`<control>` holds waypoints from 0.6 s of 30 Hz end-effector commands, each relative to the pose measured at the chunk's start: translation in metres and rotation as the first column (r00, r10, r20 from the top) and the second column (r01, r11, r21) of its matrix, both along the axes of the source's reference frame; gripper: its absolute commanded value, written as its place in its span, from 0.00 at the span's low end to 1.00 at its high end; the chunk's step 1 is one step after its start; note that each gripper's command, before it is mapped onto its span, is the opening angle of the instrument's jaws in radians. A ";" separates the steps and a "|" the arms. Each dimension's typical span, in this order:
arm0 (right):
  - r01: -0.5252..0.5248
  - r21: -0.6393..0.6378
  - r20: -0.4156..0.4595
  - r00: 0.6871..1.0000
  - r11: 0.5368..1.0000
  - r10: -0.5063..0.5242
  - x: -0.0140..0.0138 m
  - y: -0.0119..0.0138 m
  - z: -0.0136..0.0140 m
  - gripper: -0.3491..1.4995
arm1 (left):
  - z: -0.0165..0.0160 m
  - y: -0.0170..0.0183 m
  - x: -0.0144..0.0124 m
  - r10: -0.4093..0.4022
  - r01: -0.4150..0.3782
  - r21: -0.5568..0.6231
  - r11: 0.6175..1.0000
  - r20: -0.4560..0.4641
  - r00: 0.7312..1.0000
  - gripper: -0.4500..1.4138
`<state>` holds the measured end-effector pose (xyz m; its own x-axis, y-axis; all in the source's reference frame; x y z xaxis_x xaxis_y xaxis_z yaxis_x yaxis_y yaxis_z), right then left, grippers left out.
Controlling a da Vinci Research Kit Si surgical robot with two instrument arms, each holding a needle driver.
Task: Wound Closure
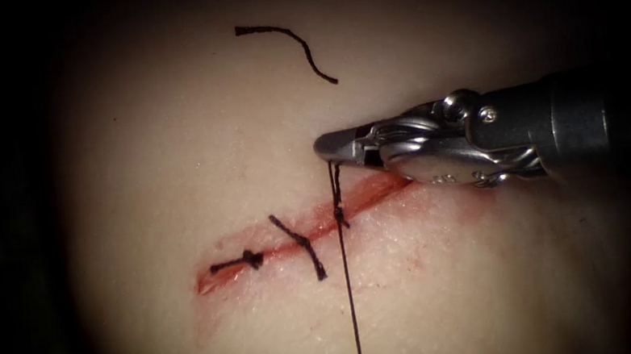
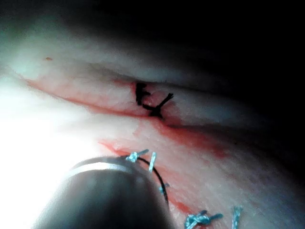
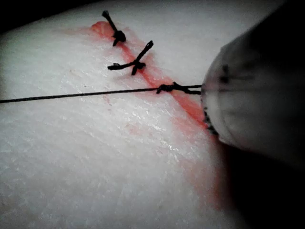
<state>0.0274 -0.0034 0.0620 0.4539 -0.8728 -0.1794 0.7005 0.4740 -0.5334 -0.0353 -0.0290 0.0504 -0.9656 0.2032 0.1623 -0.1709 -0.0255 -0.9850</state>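
Pale tissue (image 1: 169, 180) on bench, cut (image 1: 299, 240) slanting across, red fluid (image 1: 370, 190) along it. Two tied stitches (image 1: 249, 260) at cut's left. Right tool (image 1: 340, 148): jaws pressed together on thread (image 1: 336, 190) above third knot (image 1: 340, 216), likely keeping it taut; long strand runs near. Cut thread end (image 1: 290, 42) far side. Left tool shaft (image 2: 105, 195): jaws cannot tell.

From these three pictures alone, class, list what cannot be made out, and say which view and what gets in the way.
- Where the thread ends: the endoscope view's lower edge cuts it off.
- The right tool's hold on the thread: in the right wrist view its own wrist blocks the jaws.
- The cut's right end: in the endoscope view the right tool covers it.
- The lower knots in the left wrist view: a rounded shaft hides part.
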 end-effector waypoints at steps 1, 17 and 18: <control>-0.001 -0.003 0.002 1.000 1.000 0.001 0.0007 0.0004 0.0003 0.00 | 0.0003 -0.0005 -0.0004 0.002 -0.002 0.007 1.000 0.006 1.000 0.00; -0.034 -0.015 0.032 0.999 0.999 0.034 -0.0007 0.0028 0.0010 0.00 | 0.0003 -0.0012 0.0000 0.040 -0.040 0.011 0.999 0.025 0.999 0.00; -0.036 -0.013 0.033 0.999 0.999 0.036 -0.0007 0.0030 0.0009 0.00 | 0.0003 -0.0012 0.0000 0.040 -0.040 0.010 0.999 0.026 0.999 0.00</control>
<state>0.0258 -0.0008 0.0628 0.4915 -0.8573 -0.1530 0.7014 0.4938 -0.5140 -0.0349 -0.0299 0.0502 -0.9768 0.1636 0.1385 -0.1439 -0.0221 -0.9893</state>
